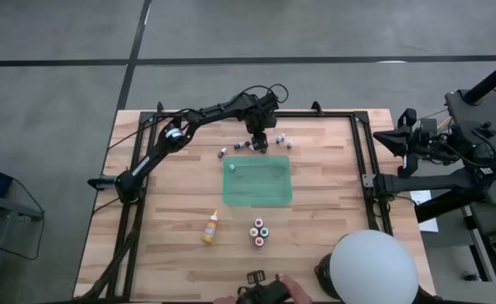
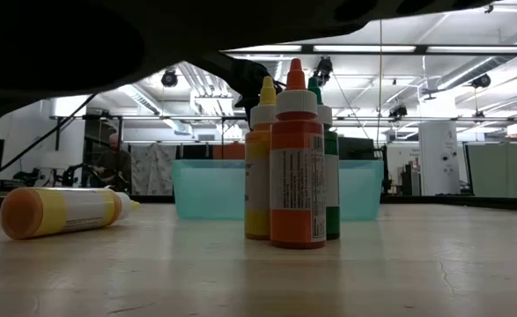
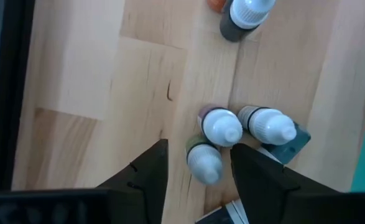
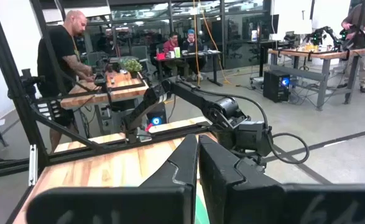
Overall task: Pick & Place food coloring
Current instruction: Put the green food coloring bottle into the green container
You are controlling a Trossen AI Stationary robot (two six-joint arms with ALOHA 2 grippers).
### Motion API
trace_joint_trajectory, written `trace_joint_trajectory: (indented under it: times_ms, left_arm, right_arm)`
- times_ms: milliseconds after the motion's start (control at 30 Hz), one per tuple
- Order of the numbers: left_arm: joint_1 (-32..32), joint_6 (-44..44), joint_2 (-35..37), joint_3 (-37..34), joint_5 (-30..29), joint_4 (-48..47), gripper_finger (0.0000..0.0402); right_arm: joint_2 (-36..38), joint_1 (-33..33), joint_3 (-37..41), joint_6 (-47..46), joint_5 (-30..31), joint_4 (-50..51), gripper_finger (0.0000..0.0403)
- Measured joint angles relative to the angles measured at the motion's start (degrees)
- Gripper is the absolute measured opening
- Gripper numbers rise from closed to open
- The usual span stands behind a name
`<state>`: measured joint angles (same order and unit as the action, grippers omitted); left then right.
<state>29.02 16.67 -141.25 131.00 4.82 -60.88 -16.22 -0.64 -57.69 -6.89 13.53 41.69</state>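
Left gripper (image 3: 196, 167) | angular dark fingers spread around 1 of 3 small white-capped food coloring bottles (image 3: 204, 163) on pale wood-grain table (image 1: 332, 203), beyond translucent green tray (image 1: 258, 181); right gripper (image 4: 196, 158) clenched, off table's right; yellow dropper bottle (image 1: 209, 228) lying flat

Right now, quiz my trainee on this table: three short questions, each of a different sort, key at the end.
1. Fill in: the yellow-orange bottle lies on its ___, outside the green tray.
2. Choose: the left tool has its open fingers on either side of: A) a white-capped small bottle; B) the yellow-orange bottle; C) the green tray's rim.
3. True or false: the right tool, parked off the table's right edge, is shut.

Key: 1 side; 2 A; 3 true.
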Motion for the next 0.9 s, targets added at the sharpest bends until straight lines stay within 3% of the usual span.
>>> trace_joint_trajectory:
  times_ms: [500, 900]
  left_arm:
    - [0.28, -0.28, 0.00, -0.02, 0.13, -0.04, 0.0044]
    - [0.37, -0.17, 0.00, 0.02, 0.13, -1.00, 0.0040]
  right_arm:
    - [0.00, 0.00, -0.01, 0.03, 0.00, 0.00, 0.0009]
    - [-0.01, 0.00, 0.00, 0.01, 0.01, 0.00, 0.0009]
